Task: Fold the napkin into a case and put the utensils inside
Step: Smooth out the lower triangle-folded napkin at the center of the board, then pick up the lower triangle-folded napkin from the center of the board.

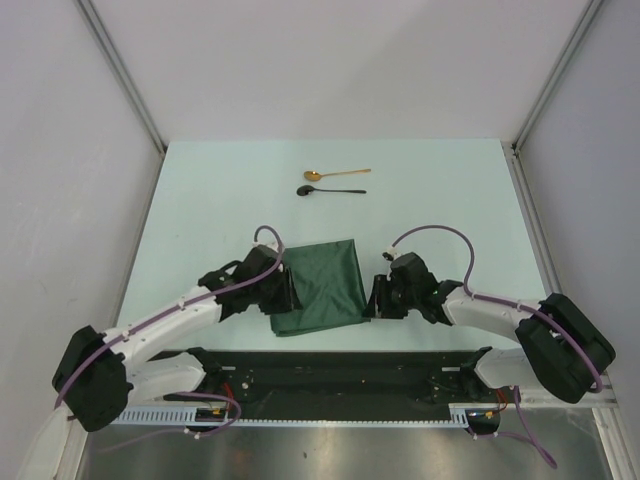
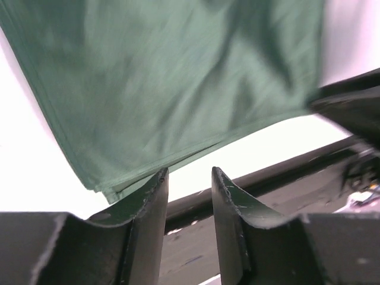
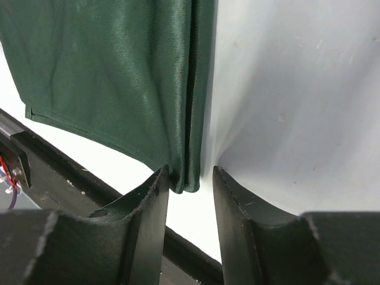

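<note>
Left wrist view: the left gripper [image 2: 189, 173] stands parted on nothing, the napkin [image 2: 178, 83] just beyond its tips. The right gripper [image 3: 191, 173] is likewise spread, a folded corner at its mouth. Dark green and layered, the cloth lies flat on the table [image 1: 200, 200], between both arms.

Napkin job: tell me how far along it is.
Done: the napkin is folded into a layered rectangle, not yet narrow enough for a case. In hand: the left gripper and right gripper sit at its two sides, jaws parted, clamping nothing. Left: fold it narrower, then put in the gold spoon and black spoon, which lie uncovered at the far side of the table.
</note>
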